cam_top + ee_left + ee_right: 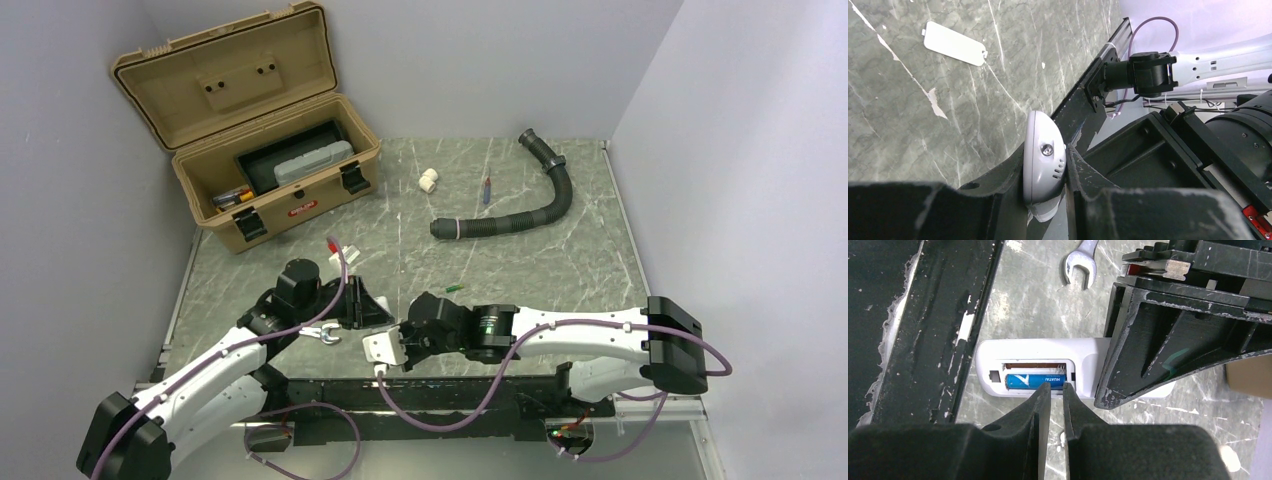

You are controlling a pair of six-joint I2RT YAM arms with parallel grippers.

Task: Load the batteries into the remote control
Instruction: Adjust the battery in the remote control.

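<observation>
left pincer (1047, 167): clamped on one end of the remote control (1038, 351), lower centre of the overhead view
right pincer (1057, 390): narrow, nothing between, tips at the blue battery (1033, 381)
blue battery: lying in the remote control's open bay
green battery (455, 288): loose on the worktop (560, 260), mid-frame

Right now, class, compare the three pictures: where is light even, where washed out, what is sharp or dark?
Top external: even light, soft shadows, table sharp throughout. Left wrist: the remote control is crisp, the wall behind washed out. Right wrist: the blue battery is sharp, its label legible; the near fingers are dark.
</observation>
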